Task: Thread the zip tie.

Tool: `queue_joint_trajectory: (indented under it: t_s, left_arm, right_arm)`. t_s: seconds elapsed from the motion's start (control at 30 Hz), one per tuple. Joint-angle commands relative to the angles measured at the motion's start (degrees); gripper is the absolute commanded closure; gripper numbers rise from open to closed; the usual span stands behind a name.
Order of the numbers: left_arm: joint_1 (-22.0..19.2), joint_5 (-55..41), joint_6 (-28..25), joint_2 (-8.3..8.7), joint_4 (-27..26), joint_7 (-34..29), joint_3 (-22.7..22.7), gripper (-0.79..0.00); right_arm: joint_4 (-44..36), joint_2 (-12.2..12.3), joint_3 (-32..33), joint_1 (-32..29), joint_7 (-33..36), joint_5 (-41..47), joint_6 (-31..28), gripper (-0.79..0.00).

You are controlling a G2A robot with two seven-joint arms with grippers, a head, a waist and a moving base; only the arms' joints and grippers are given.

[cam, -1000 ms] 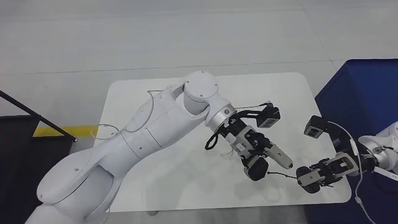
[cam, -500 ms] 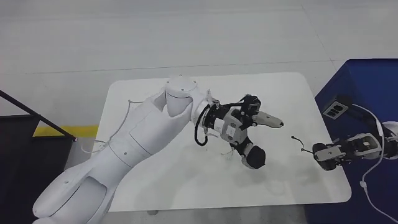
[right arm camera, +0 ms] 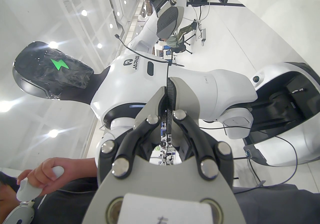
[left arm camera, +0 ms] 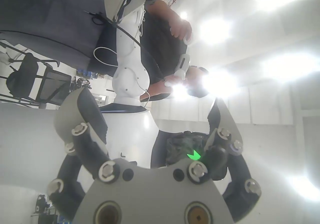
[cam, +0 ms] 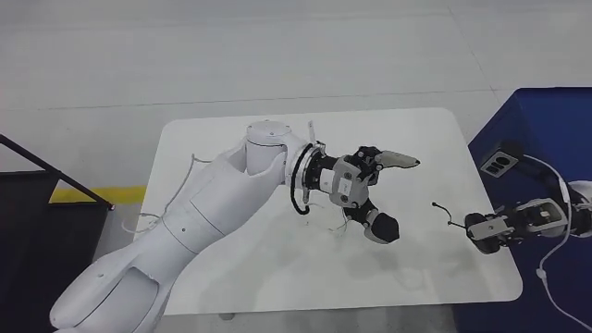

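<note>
Though faint overhead, tie [right arm camera: 167, 73] in right hand [right arm camera: 167, 89]

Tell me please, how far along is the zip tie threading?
Done: the right hand is shut on the zip tie. In hand: the left hand is open, empty and apart from it. Left: the threading itself, probably; I can see no closed loop.
</note>
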Motion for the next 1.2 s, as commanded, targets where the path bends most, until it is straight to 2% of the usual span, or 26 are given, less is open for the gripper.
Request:
queue_joint_trajectory:
  t_s: [0.0,0.07,0.13,0.17,0.27,0.4,0.47,0.5,0.73,0.77,0.87,0.9,0.93,1.03,1.07,1.17]
  left_arm:
    - [2.6,-8.8,3.3,-0.22,0.2,3.7,-1.8,-0.785]
    - [4.7,-18.0,6.2,-0.43,1.2,8.4,-4.4,-0.785]
    - [6.3,-26.8,11.1,-0.65,0.0,15.3,-6.1,-0.785]
    - [7.6,-31.5,11.9,-0.65,0.1,19.1,-7.2,-0.785]
    - [11.8,-48.5,16.4,-0.87,-3.0,30.0,-8.6,-0.785]
    - [15.7,-69.7,13.5,-0.47,-7.5,48.2,-10.4,-0.785]
    - [17.7,-79.0,12.9,-0.19,-11.5,54.8,-10.7,-0.785]
    - [17.7,-80.8,13.1,-0.10,-13.0,56.4,-10.9,-0.785]
    - [17.7,-80.8,13.1,-0.10,-13.0,56.4,-10.9,-0.785]
    - [18.9,-82.8,12.2,-0.18,-12.6,56.7,-10.5,-0.785]
    - [20.6,-96.9,6.5,-0.55,-14.3,61.4,-10.2,-0.785]
    - [21.4,-104.1,2.6,-0.63,-14.9,63.4,-10.6,-0.785]
    - [21.9,-106.8,-0.8,-0.74,-16.6,65.1,-11.2,-0.785]
    - [31.6,-106.8,-10.0,-3.33,-24.6,66.9,-12.9,-0.785]
    - [32.7,-106.8,-11.1,-3.72,-25.3,67.1,-13.5,-0.785]
    - [32.7,-106.8,-11.1,-3.72,-25.3,67.1,-13.5,-0.785]
  right_arm:
    - [-1.0,-0.3,0.1,-0.1,-1.7,-0.8,-0.1,0.000]
    - [-1.1,-0.5,0.5,-0.2,-1.1,-0.6,-0.3,0.000]
    - [-0.1,-0.8,1.3,-0.3,0.2,0.2,-0.5,0.000]
    - [0.3,-0.8,1.7,-0.4,0.2,0.5,-0.5,0.000]
    - [1.2,-1.0,2.9,-0.8,0.2,1.4,-0.3,0.000]
    - [1.4,-1.2,4.3,-1.6,0.2,2.9,0.7,0.000]
    - [1.2,-1.3,4.8,-2.2,0.2,3.6,1.3,0.000]
    - [1.2,-1.4,5.0,-2.4,0.2,3.9,1.5,0.000]
    - [1.0,-1.5,5.0,-2.4,-0.8,3.7,1.6,0.000]
    - [0.4,-1.6,5.1,-2.4,-1.6,3.5,1.7,0.000]
    - [0.6,-2.1,5.8,-2.2,-1.2,4.4,2.6,0.000]
    - [1.0,-2.2,6.2,-2.0,-0.7,4.8,3.0,0.000]
    - [1.4,-2.3,6.5,-1.9,-0.2,5.0,3.3,0.000]
    - [2.0,-2.8,7.2,-1.8,0.2,5.3,4.0,0.000]
    - [2.0,-2.8,7.2,-1.8,0.2,5.4,4.1,0.000]
    - [2.0,-2.8,7.2,-1.8,0.2,5.4,4.1,0.000]
